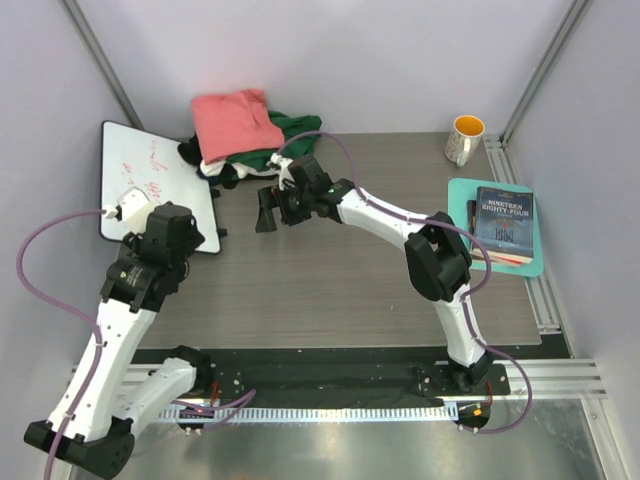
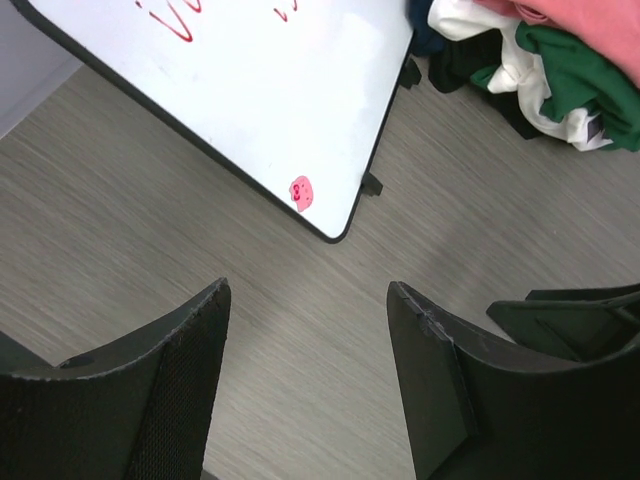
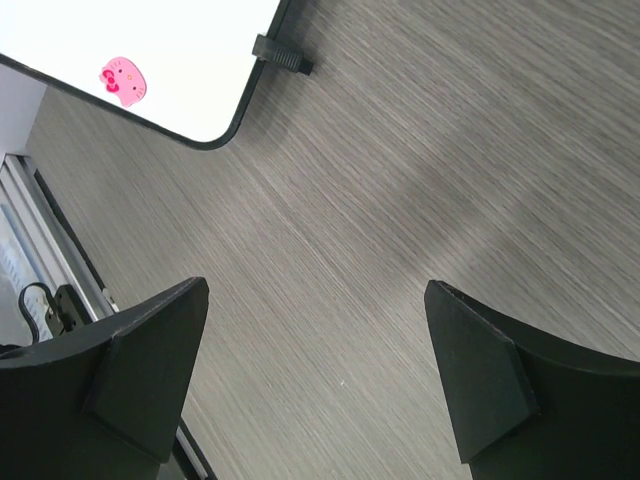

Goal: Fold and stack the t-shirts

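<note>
The t-shirts lie in one loose heap at the far left of the table, just beside the far right corner of the white board. The salmon-pink shirt is on top, the dark green shirt comes out at the right side of the heap, and a white shirt and a black shirt show at the near edge under them. None of them is folded yet, so I judge that the task is at its beginning. The left gripper hovers over bare table near the board's corner with its jaws parted and nothing between them. The right gripper hangs just near of the heap, its jaws spread very wide and also empty. The shirts are soft, light cloth, so they will sag and drape and will not keep any shape when lifted. They are also tangled, so a deep grasp would probably bring up two shirts together. The pink shirt looks the best to take first, because nothing lies on it. A pinch on one free edge or fold at its top, only one layer thick, should let it peel away from the green shirt. After that it needs the open table near of the heap to be spread flat, with both grippers at the shoulders or at the hem.
</note>
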You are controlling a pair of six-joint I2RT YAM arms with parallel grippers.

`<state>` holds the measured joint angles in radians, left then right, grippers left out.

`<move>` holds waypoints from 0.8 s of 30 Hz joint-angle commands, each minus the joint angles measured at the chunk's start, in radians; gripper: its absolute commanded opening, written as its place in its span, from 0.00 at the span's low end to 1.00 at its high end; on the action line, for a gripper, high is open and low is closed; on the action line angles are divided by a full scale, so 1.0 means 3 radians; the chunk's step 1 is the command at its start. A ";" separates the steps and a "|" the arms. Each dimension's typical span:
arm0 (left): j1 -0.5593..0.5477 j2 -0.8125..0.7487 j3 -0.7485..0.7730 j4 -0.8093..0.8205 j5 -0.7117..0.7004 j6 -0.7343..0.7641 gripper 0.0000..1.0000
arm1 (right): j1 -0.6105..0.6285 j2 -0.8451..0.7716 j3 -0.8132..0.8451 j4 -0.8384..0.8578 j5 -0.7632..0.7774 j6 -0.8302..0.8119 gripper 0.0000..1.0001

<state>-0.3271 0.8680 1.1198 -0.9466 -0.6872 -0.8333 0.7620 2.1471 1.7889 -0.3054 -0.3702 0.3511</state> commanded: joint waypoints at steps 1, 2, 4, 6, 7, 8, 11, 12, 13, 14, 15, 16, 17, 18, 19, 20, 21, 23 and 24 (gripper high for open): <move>-0.0009 -0.0096 -0.0046 -0.0133 0.0076 0.0078 0.65 | 0.0006 -0.0218 0.0209 -0.0291 0.0155 -0.0076 0.95; -0.0009 -0.0086 -0.0046 -0.0132 0.0097 0.0113 0.65 | 0.0001 -0.0244 0.0193 -0.0316 0.0201 -0.0076 0.95; -0.0009 -0.0025 -0.0036 -0.0153 0.0092 0.0190 0.66 | 0.0006 -0.0320 0.0188 -0.0362 0.0303 -0.0086 0.95; -0.0009 0.0077 -0.0016 -0.0158 0.0092 0.0231 0.65 | 0.0006 -0.0341 0.0229 -0.0485 0.0339 -0.0076 0.95; -0.0009 0.0103 -0.0005 -0.0198 0.0117 0.0221 0.65 | 0.0006 -0.0336 0.0244 -0.0506 0.0339 -0.0061 0.95; -0.0009 0.0128 0.0005 -0.0204 0.0148 0.0221 0.65 | 0.0006 -0.0321 0.0315 -0.0551 0.0329 -0.0031 0.95; -0.0009 0.0088 -0.0010 -0.0245 0.0220 0.0180 0.66 | 0.0042 -0.0183 0.0601 -0.0684 0.0303 0.0011 0.95; -0.0009 -0.0019 -0.0101 -0.0230 0.0205 0.0155 0.66 | 0.0068 -0.0127 0.0688 -0.0730 0.0319 -0.0020 0.95; -0.0009 -0.0086 -0.0158 -0.0219 0.0149 0.0089 0.66 | 0.0134 -0.0035 0.0785 -0.0832 0.0354 -0.0030 0.95; -0.0009 -0.0147 -0.0300 -0.0204 0.0118 0.0053 0.66 | 0.0165 0.0026 0.0964 -0.0858 0.0370 -0.0030 0.96; -0.0009 -0.0279 -0.0368 -0.0169 0.0097 0.0027 0.67 | 0.0210 0.0078 0.1036 -0.0869 0.0355 -0.0010 0.96; -0.0009 -0.0326 -0.0434 -0.0153 0.0082 0.0007 0.67 | 0.0251 0.0124 0.1118 -0.0894 0.0299 -0.0020 0.96; -0.0009 -0.0377 -0.0531 -0.0143 0.0062 -0.0034 0.69 | 0.0343 0.0220 0.1281 -0.0894 0.0233 -0.0020 0.97; -0.0009 -0.0423 -0.0557 -0.0143 0.0051 -0.0040 0.70 | 0.0389 0.0252 0.1343 -0.0900 0.0242 -0.0015 0.97; -0.0009 -0.0424 -0.0568 -0.0163 0.0056 -0.0040 0.70 | 0.0430 0.0298 0.1410 -0.0889 0.0262 -0.0015 0.98; -0.0009 -0.0424 -0.0532 -0.0199 0.0056 -0.0055 0.70 | 0.0507 0.0374 0.1542 -0.0894 0.0273 -0.0025 0.98; -0.0009 -0.0419 -0.0512 -0.0285 0.0056 -0.0055 0.70 | 0.0528 0.0425 0.1599 -0.0889 0.0273 -0.0020 0.99; -0.0009 -0.0424 -0.0435 -0.0382 0.0021 -0.0060 0.71 | 0.0564 0.0502 0.1737 -0.0894 0.0268 0.0021 0.99; -0.0009 -0.0439 -0.0409 -0.0499 0.0005 -0.0070 0.71 | 0.0569 0.0578 0.1768 -0.0894 0.0222 0.0046 0.99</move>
<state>-0.3271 0.7410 0.9546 -1.0252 -0.6437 -0.8322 0.9058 2.2627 2.2383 -0.5499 -0.2756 0.3466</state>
